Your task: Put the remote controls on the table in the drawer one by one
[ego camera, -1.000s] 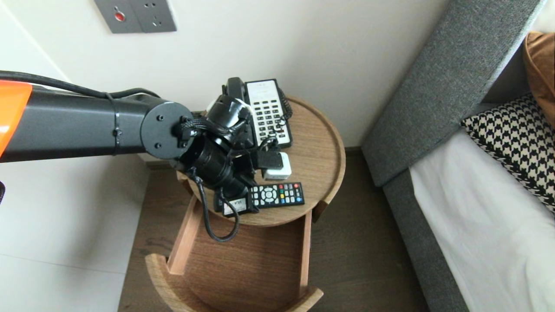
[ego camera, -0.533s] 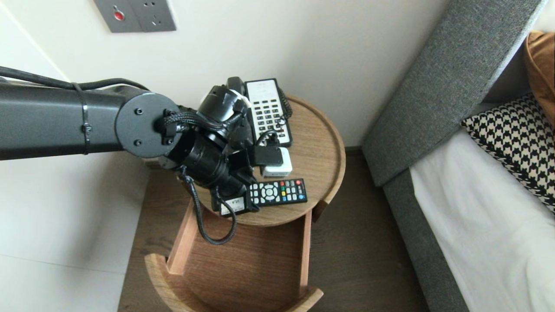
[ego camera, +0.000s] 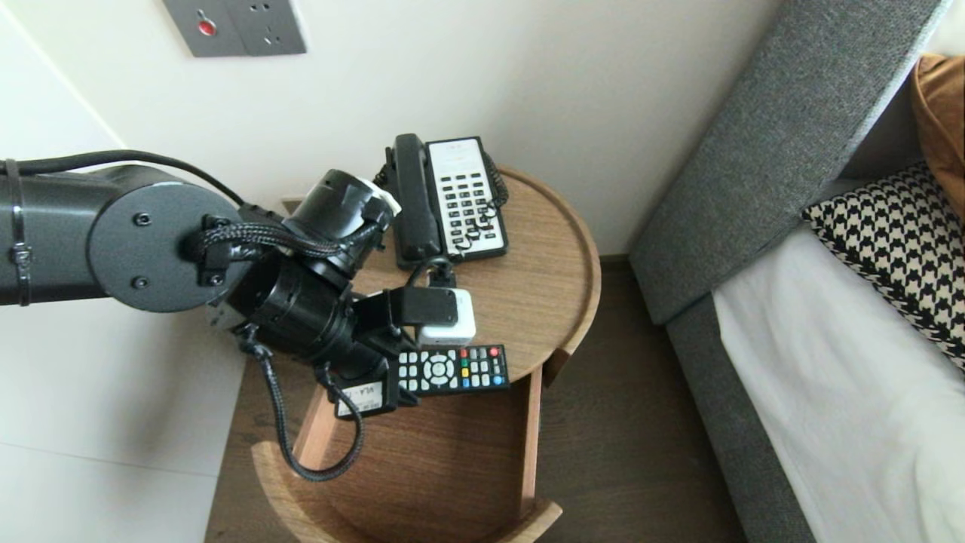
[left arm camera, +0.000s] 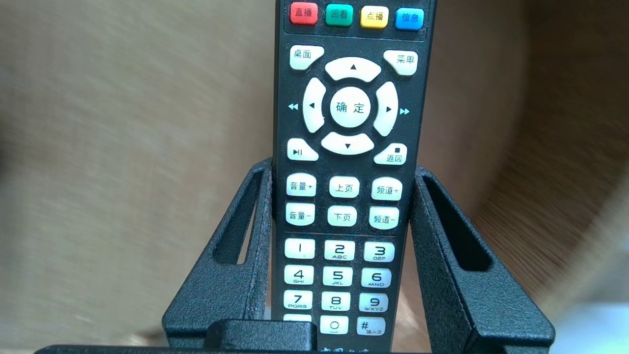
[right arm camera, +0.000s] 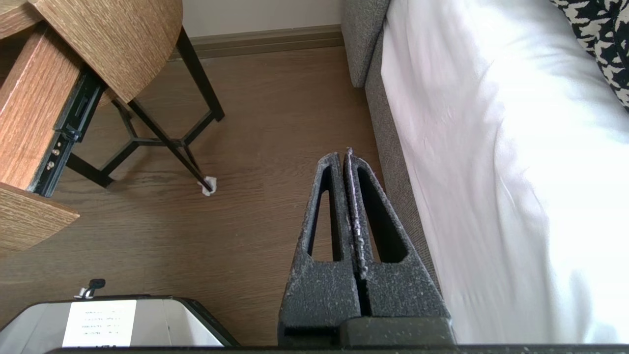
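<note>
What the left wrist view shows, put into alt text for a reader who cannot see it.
A black remote with white buttons and a row of coloured ones is gripped by its long sides between the jaws of the left gripper, its buttons facing the camera. Behind it is a wooden surface.

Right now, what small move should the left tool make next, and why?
Probably lower toward the open drawer: the left tool grips the remote by its number end, held at the tabletop's front edge, with the drawer just below.
</note>
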You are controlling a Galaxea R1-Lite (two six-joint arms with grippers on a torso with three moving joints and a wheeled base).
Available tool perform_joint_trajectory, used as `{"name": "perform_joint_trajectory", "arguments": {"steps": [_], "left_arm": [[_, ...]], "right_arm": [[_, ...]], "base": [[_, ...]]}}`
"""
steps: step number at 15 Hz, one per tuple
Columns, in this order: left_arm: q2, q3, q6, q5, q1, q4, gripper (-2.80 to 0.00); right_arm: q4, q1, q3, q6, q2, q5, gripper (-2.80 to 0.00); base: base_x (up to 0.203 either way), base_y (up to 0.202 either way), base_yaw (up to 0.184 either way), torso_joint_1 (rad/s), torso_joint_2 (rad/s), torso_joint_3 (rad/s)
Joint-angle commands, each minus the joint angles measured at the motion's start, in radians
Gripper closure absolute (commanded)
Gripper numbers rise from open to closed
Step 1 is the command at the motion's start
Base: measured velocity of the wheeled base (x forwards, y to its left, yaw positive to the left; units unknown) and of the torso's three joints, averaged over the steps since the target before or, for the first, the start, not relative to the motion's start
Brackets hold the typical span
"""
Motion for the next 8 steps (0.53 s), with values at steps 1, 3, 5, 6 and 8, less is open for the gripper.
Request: {"name": "perform_joint_trajectory", "arguments": {"steps": [1,3,5,6,8], "left_arm": [[-0.068,0.077,0.005,-0.001,-0.002,0.002,0.0],[-0.095,0.123,0.0,-0.002,-0.007,-0.001,0.0],[-0.096,0.152,-0.004,-0.003,-0.015,-0.025,0.0],[-0.095,0.172,-0.007,-0.002,-0.019,-0.047,0.0],[-0.091,0.227,-0.013,-0.002,-0.03,-0.101,0.0]], "right_arm": [[0.0,0.0,0.005,0.0,-0.01,0.0,0.0],[-0.001,0.0,0.005,0.0,-0.01,0.0,0.0],[-0.001,0.0,0.005,0.0,-0.01,0.0,0.0],[-0.001,0.0,0.005,0.0,-0.01,0.0,0.0],[-0.001,0.0,0.005,0.0,-0.01,0.0,0.0]], "base": [[0.0,0.0,0.0,0.0,0.0,0.0],[0.0,0.0,0.0,0.0,0.0,0.0],[0.0,0.0,0.0,0.0,0.0,0.0],[0.0,0.0,0.0,0.0,0.0,0.0],[0.0,0.0,0.0,0.0,0.0,0.0]]}}
